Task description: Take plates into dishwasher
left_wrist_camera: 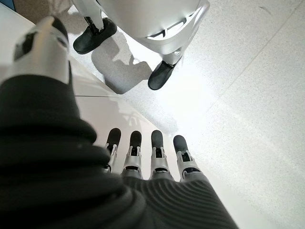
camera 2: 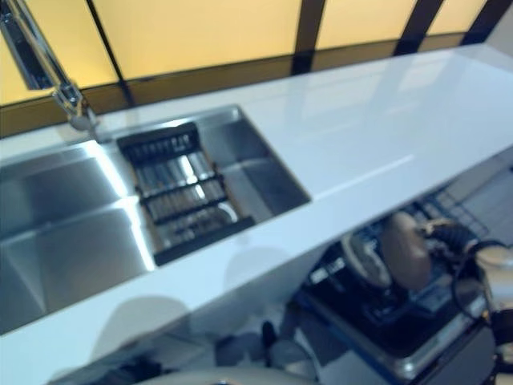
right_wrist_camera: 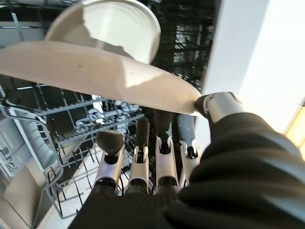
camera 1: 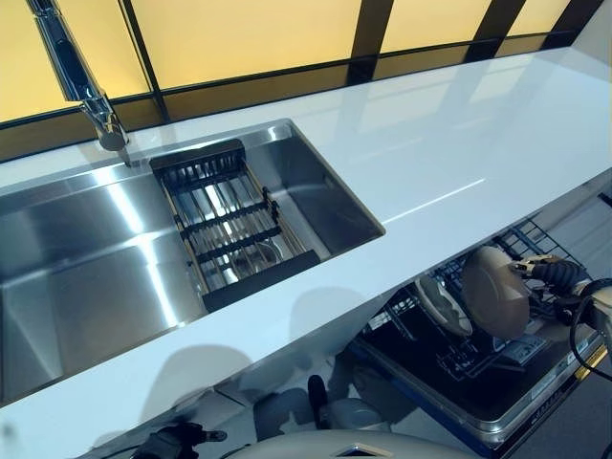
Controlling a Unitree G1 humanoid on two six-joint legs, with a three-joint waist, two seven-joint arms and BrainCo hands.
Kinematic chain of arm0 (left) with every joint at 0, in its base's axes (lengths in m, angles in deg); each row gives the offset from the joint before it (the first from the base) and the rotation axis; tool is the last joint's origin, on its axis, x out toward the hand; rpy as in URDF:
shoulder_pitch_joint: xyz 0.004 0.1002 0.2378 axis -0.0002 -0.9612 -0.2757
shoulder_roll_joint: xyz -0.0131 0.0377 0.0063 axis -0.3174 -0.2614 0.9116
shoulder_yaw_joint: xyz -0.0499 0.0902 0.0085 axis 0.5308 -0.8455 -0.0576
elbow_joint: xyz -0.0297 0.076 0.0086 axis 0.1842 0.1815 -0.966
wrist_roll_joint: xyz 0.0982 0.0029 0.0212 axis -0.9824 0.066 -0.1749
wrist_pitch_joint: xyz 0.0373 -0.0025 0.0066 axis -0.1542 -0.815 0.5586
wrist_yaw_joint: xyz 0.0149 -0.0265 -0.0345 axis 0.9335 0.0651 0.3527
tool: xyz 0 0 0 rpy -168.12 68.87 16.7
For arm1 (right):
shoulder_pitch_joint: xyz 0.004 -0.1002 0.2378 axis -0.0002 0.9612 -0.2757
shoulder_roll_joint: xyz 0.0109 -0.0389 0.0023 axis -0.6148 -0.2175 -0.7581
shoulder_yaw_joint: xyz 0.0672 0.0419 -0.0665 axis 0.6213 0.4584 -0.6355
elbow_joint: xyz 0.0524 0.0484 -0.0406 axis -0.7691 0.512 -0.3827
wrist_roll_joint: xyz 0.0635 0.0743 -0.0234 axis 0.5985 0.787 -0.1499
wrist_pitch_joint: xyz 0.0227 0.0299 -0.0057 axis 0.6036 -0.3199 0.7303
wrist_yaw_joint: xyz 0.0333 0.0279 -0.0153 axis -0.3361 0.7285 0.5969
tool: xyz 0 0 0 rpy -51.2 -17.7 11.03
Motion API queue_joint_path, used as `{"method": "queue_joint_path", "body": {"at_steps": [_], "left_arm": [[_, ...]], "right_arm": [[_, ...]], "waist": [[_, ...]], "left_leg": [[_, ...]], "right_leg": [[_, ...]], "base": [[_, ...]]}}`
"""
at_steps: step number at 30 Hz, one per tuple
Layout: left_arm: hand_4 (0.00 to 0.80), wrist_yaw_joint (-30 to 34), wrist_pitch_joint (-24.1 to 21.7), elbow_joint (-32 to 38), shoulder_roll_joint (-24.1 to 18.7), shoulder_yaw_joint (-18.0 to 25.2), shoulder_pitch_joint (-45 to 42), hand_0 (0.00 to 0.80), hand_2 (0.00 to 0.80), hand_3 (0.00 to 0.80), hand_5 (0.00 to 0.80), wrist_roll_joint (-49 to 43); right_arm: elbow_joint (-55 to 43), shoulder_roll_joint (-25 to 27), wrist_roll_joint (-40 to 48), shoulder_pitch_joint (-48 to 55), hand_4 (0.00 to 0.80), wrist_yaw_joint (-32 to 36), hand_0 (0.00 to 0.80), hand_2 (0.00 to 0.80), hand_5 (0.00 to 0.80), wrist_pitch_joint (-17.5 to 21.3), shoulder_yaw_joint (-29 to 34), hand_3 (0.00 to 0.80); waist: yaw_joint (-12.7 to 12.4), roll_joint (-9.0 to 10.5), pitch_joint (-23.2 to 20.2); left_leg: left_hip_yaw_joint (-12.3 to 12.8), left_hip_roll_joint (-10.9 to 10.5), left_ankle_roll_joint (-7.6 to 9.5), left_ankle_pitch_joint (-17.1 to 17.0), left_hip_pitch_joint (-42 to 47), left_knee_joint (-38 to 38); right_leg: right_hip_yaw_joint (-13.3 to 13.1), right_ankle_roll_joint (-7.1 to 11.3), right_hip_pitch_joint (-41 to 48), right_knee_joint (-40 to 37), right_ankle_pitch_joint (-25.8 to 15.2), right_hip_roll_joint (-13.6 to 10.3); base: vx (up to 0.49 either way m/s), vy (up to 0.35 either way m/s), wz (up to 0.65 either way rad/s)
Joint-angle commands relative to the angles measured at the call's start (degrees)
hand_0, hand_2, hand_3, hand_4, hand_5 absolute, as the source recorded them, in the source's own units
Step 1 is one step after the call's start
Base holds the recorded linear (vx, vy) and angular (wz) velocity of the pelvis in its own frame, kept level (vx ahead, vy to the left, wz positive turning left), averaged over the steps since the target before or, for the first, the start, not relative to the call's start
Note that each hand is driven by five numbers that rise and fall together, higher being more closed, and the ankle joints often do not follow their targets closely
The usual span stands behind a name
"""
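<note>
My right hand (right_wrist_camera: 162, 162) pinches a beige plate (right_wrist_camera: 95, 67) by its rim, thumb on one face and fingers behind the other. It holds the plate on edge just above the pulled-out dishwasher rack (right_wrist_camera: 57, 114). The eye views show that plate (camera 1: 492, 292) low on the right under the counter, with the right hand (camera 1: 555, 277) beside it. A second pale plate (right_wrist_camera: 119, 24) stands in the rack (camera 1: 459, 354) just beyond, also visible as the plate (camera 1: 442, 306) in the left eye view. My left hand (left_wrist_camera: 152, 157) hangs open over the floor, holding nothing.
A white countertop (camera 1: 459, 143) runs across above the open dishwasher. On the left is a steel sink (camera 1: 86, 277) holding a black wire drainer (camera 1: 229, 225), with a chrome tap (camera 1: 81, 81) behind it. The counter's front edge overhangs the rack.
</note>
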State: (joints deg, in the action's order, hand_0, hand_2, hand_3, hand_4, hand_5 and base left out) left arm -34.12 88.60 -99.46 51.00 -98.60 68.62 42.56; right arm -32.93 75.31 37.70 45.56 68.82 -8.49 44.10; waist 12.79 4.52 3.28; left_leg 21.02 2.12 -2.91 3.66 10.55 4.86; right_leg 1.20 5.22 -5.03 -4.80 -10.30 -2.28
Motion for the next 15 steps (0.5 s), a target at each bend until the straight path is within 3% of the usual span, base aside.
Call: {"method": "queue_joint_path", "body": {"at_steps": [1, 15], "left_arm": [[0.0, -1.33, -2.05, -0.28, -3.21, 1.48, 8.42, 0.0, 0.0, 0.0, 0.0, -2.79], [0.0, -1.26, -2.03, 0.59, -3.08, 1.05, 8.34, 0.0, 0.0, 0.0, 0.0, -2.89]], "right_arm": [[2.75, -0.93, -1.84, -6.65, 0.8, -0.89, 0.8, 0.8, 0.8, 3.97, -1.02, 0.8], [8.84, -4.6, -3.89, -9.26, 0.8, -2.99, 0.8, 0.8, 0.8, 4.95, -6.12, 0.8]], "waist": [[-2.09, -0.35, 0.6], [-3.6, -1.08, 1.29]], "left_leg": [[-4.21, 1.56, 3.34, 0.54, -4.0, -3.33], [-4.79, 1.5, 3.26, 0.62, -4.05, -3.67]], "right_leg": [[1.63, 4.44, 1.92, 8.46, 7.18, -2.87], [2.76, 4.52, 2.26, 8.56, 7.27, -3.59]], "base": [[0.0, -0.009, 0.03], [0.003, -0.007, 0.04]]}}
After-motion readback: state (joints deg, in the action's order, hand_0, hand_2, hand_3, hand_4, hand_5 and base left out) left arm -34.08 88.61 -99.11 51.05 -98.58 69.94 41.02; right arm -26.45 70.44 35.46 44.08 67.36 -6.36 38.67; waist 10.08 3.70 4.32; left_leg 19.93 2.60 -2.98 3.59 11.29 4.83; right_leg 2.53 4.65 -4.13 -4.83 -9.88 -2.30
